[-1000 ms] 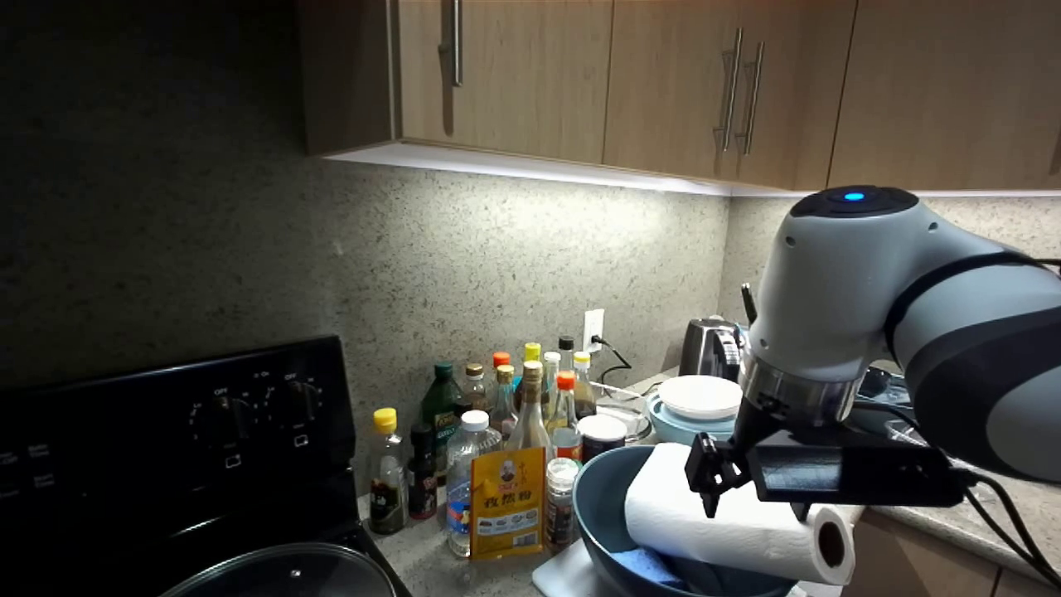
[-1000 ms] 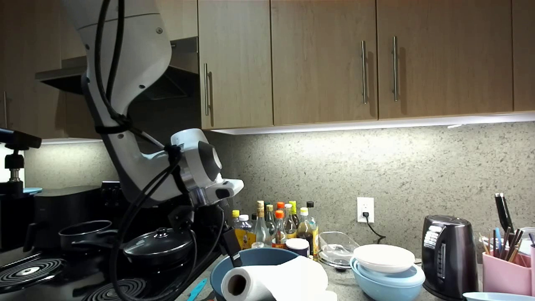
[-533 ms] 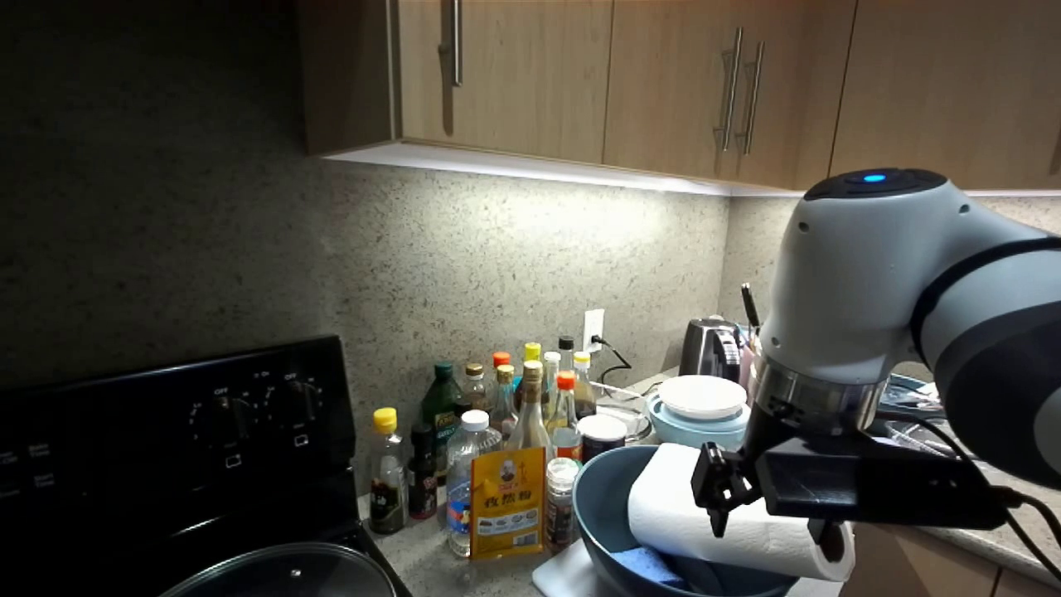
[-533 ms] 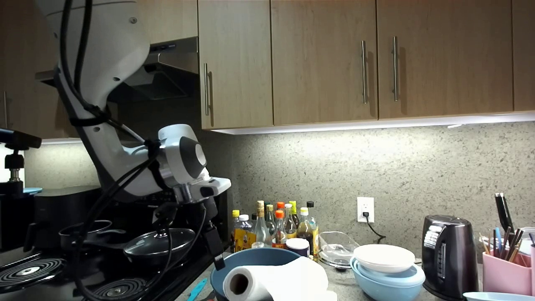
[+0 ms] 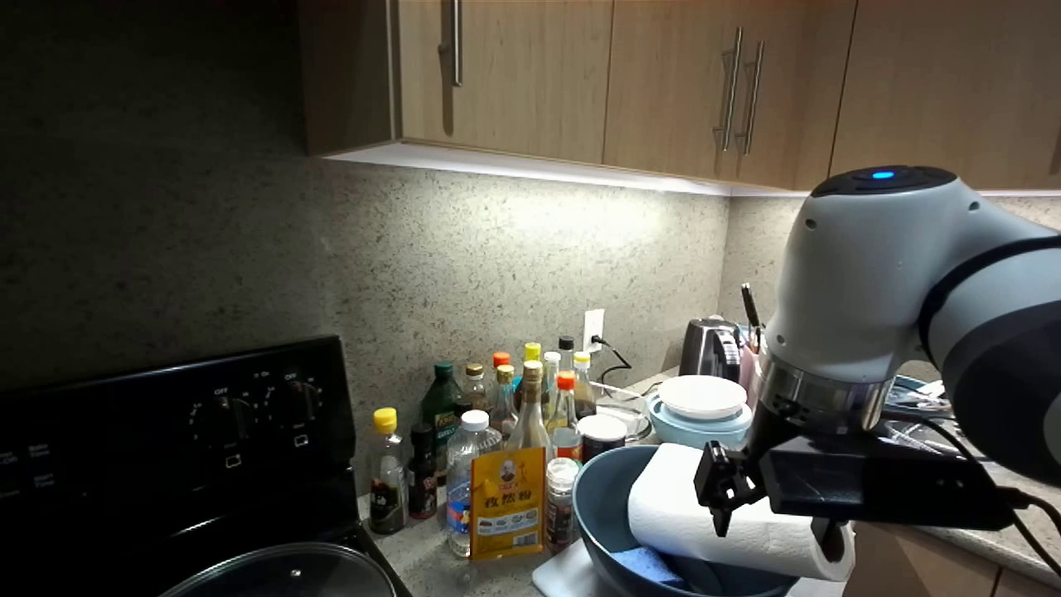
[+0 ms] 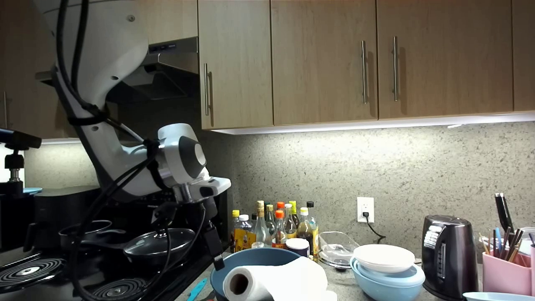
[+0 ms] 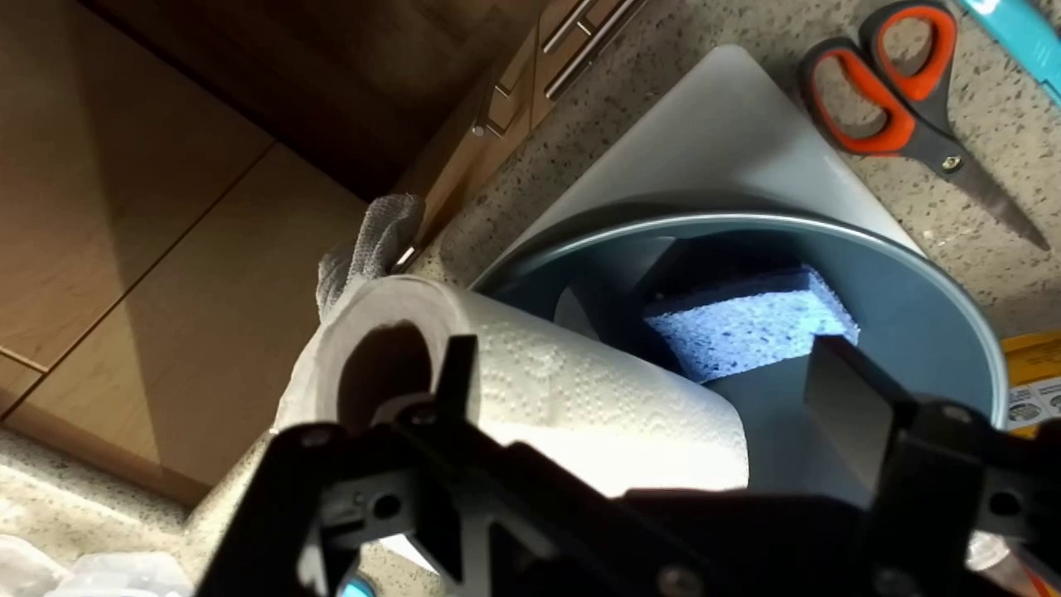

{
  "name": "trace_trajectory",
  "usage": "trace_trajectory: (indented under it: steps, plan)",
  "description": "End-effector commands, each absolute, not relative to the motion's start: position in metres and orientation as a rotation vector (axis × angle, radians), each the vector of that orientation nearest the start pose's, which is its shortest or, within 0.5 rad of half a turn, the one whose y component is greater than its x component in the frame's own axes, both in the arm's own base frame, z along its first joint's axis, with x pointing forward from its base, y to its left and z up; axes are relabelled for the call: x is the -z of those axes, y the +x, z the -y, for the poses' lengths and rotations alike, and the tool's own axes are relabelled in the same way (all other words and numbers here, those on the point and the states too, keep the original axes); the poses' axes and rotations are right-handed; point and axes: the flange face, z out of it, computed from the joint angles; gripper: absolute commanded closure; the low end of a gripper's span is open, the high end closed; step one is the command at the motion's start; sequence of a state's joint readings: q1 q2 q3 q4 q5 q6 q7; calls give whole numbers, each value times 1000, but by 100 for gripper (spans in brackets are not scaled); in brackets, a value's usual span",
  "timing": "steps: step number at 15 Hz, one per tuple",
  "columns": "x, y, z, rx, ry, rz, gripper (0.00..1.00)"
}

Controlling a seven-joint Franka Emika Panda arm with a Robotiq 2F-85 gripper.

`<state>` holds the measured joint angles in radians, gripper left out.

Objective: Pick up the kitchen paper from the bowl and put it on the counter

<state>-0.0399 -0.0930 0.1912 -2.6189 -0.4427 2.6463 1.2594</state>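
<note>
The kitchen paper (image 5: 688,514) is a thick white roll. It lies tilted in the large dark blue-grey bowl (image 5: 598,497), with its hollow end sticking out over the rim. Roll (image 6: 299,274) and bowl (image 6: 246,260) also show in an exterior view, and roll (image 7: 580,381) and bowl (image 7: 920,323) in the wrist view. My gripper (image 5: 775,531) is open and empty. In the wrist view the gripper's fingers (image 7: 646,356) are wide apart, one before the roll's hollow end, the other over the bowl's inside. Whether they touch the roll cannot be told. The speckled counter (image 5: 439,564) is under the bowl.
A blue sponge (image 7: 754,327) lies in the bowl. Scissors (image 7: 912,108) lie beside it on the counter. Several bottles (image 5: 530,414) and a yellow packet (image 5: 507,506) stand close to the bowl. Stacked dishes (image 6: 386,271), a kettle (image 6: 449,255) and the black stove (image 6: 104,271) are around.
My gripper has moved right and slightly down in an exterior view, and left in an exterior view, then nearly stopped. The roll has shifted very slightly. The gripper stays open.
</note>
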Motion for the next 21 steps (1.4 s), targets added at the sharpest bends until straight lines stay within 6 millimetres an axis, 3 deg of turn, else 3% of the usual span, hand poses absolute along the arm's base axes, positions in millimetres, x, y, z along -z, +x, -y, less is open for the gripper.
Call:
trace_trajectory:
  steps: [1,14,21]
  plan:
    - [-283,428,-75,411,-2986,-1162,0]
    - [-261,407,-55,384,-2933,-1207,0]
    - [-274,431,-14,600,-3113,-995,0]
